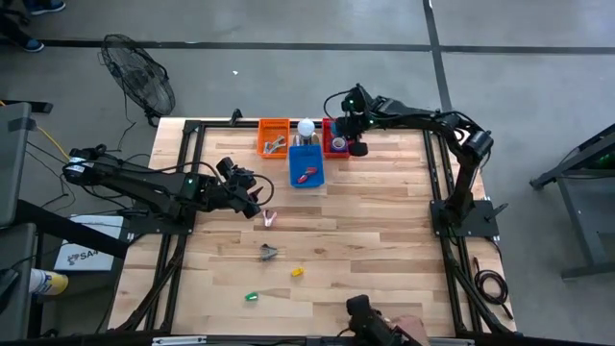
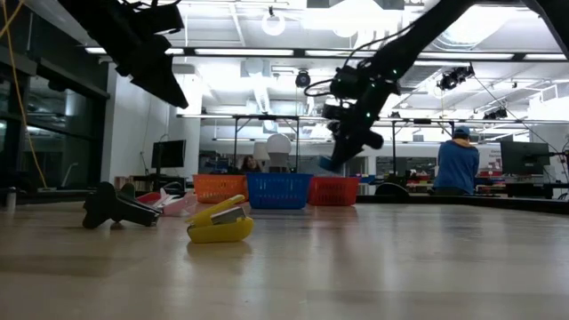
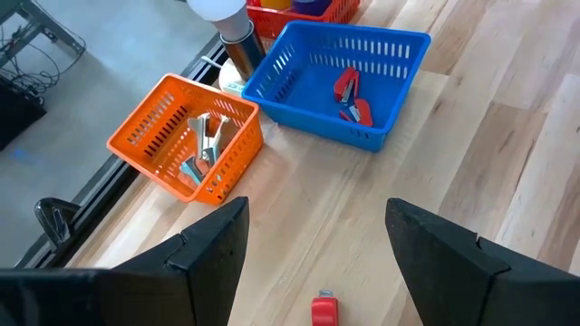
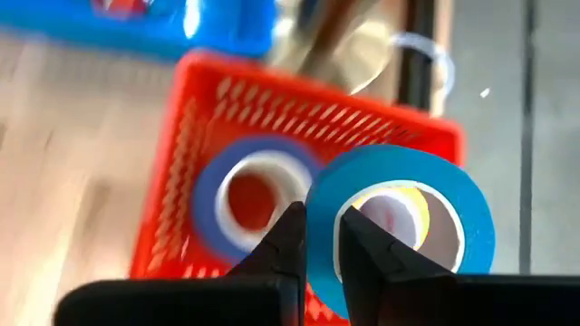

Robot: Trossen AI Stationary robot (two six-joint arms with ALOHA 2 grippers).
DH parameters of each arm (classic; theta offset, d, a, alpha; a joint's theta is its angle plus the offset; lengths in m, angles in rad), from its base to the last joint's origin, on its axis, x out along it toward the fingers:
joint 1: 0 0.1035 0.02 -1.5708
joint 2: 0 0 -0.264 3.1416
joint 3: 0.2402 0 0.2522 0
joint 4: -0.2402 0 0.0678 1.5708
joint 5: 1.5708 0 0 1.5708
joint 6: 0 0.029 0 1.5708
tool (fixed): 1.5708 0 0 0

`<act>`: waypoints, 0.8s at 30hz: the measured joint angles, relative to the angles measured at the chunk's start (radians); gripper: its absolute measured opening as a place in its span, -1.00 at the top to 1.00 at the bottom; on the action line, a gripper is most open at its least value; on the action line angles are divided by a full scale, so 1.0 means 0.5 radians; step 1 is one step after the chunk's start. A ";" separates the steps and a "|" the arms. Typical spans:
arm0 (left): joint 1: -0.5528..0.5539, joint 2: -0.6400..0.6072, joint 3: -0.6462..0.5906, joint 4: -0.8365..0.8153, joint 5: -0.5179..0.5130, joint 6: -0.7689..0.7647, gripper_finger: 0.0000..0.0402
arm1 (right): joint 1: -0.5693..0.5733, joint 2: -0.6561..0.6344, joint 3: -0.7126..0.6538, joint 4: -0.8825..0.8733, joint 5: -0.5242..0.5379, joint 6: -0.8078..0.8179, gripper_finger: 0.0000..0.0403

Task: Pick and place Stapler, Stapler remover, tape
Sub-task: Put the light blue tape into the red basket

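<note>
My right gripper [image 1: 341,132] hovers over the red basket [image 1: 335,146] at the table's far edge, shut on a blue tape roll [image 4: 399,226]. A second blue roll [image 4: 246,195] lies in that basket. My left gripper [image 1: 258,200] is open, left of centre, above a pink-red stapler [image 1: 270,219] whose end shows below its fingers [image 3: 324,310]. The blue basket [image 3: 340,77] holds red staplers [image 3: 352,95]. The orange basket [image 3: 186,136] holds metal staple removers [image 3: 204,145]. A dark staple remover [image 1: 268,252], a yellow stapler [image 2: 220,222] and a small green item [image 1: 252,297] lie on the table. My right gripper holds the blue tape roll by the wall of its ring [image 4: 322,237]. One finger [image 4: 362,249] is inside the open centre and one [image 4: 288,243] is outside. The roll is lifted clear above the red basket [image 4: 181,181], lying roughly flat in the hold.
A white bulb-topped object [image 1: 306,128] stands between the baskets at the far edge. A fan [image 1: 139,72] stands on the floor beyond the table's far left corner. A person's hand with a dark device [image 1: 384,325] shows at the near edge. Bare wood spans the right half.
</note>
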 joint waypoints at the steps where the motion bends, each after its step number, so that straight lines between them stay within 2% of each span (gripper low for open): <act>1: 0.000 0.000 0.000 0.000 0.000 0.000 -0.27 | 0.020 0.008 0.037 -0.095 0.052 -0.061 0.85; 8: 0.000 0.000 0.000 0.008 0.000 0.000 -0.27 | 0.171 0.045 0.296 -0.384 0.267 -0.231 0.85; 15: 0.000 0.000 0.000 0.017 0.015 0.000 -0.27 | 0.127 0.170 0.465 -0.608 0.226 -0.080 0.85; 24: 0.000 0.000 0.000 0.020 0.015 -0.001 -0.27 | 0.047 0.293 0.526 -0.609 0.160 0.080 0.85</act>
